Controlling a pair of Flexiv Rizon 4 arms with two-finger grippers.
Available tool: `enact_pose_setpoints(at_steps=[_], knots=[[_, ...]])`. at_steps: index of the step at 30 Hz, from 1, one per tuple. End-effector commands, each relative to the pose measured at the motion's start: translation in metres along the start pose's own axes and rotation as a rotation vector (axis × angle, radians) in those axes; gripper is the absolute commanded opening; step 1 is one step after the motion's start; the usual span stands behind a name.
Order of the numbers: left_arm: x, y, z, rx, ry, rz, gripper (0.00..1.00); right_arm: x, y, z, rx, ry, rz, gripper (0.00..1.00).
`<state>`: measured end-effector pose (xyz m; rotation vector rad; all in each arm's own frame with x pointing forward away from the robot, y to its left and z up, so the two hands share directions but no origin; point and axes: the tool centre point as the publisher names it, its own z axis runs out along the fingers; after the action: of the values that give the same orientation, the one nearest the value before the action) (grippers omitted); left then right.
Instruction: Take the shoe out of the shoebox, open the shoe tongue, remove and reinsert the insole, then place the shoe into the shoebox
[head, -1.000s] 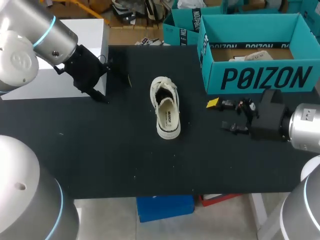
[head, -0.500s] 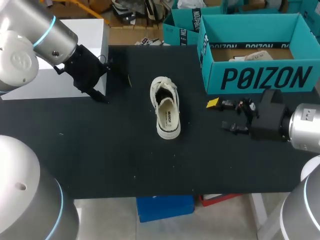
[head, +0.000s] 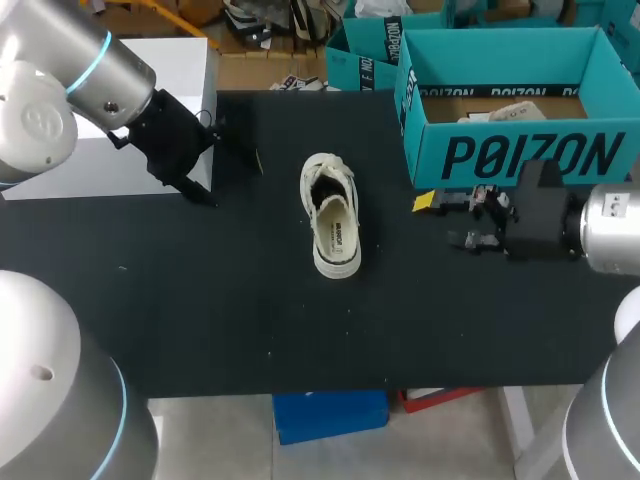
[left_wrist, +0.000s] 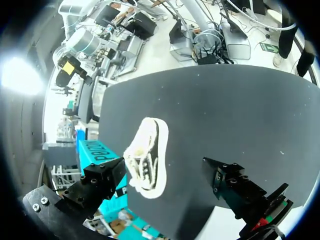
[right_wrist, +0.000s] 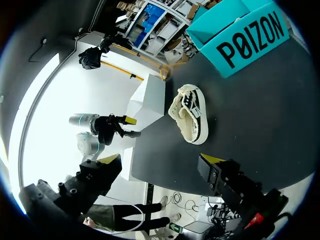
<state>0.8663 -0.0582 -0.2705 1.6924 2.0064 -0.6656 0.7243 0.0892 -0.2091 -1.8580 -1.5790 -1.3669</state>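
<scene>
Right arm (head: 610, 240) has edged toward the shoebox (head: 520, 155); both jaws gape empty, and the shoe (head: 331, 215) lies on the tabletop (head: 200, 300) between them, lengthwise away from me, broadside to the right jaws

- Bare counter (head: 200, 300) lies free all around the shoe (head: 331, 215).
- The shoebox (head: 520, 160) front wall stands just behind the right gripper (head: 447, 222).
- A white block (head: 170, 70) flanks the left gripper (head: 237, 185).

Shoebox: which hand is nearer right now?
Right. The right hand is just in front of the shoebox, by its front wall. The left hand is on the far side of the shoe, beside a white box.
</scene>
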Motion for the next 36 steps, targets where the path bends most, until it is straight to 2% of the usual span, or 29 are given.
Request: enact_pose_setpoints(at_steps=[1,5,12,14,20,29,36], knots=[[0.001,-0.001,0.001,-0.006,-0.002,0.002,1.0,0.014,0.048,0.018,0.245,-0.29,-0.088,1.0],[0.001,-0.001,0.001,-0.006,-0.002,0.002,1.0,0.015,0.063,0.031,0.356,-0.502,-0.184,1.0],[0.001,-0.001,0.001,-0.006,-0.002,0.002,1.0,0.006,0.08,0.051,0.421,-0.629,-0.25,1.0],[0.001,-0.001,0.001,-0.006,-0.002,0.002,1.0,0.002,0.085,0.054,0.418,-0.657,-0.261,1.0],[0.001,-0.001,0.001,-0.006,-0.002,0.002,1.0,-0.005,0.102,0.067,0.465,-0.798,-0.324,1.0],[0.001,-0.001,0.001,-0.006,-0.002,0.002,1.0,-0.019,0.114,0.086,0.456,-0.875,-0.355,1.0],[0.001,-0.001,0.001,-0.006,-0.002,0.002,1.0,-0.019,0.117,0.093,0.456,-0.894,-0.372,1.0]])
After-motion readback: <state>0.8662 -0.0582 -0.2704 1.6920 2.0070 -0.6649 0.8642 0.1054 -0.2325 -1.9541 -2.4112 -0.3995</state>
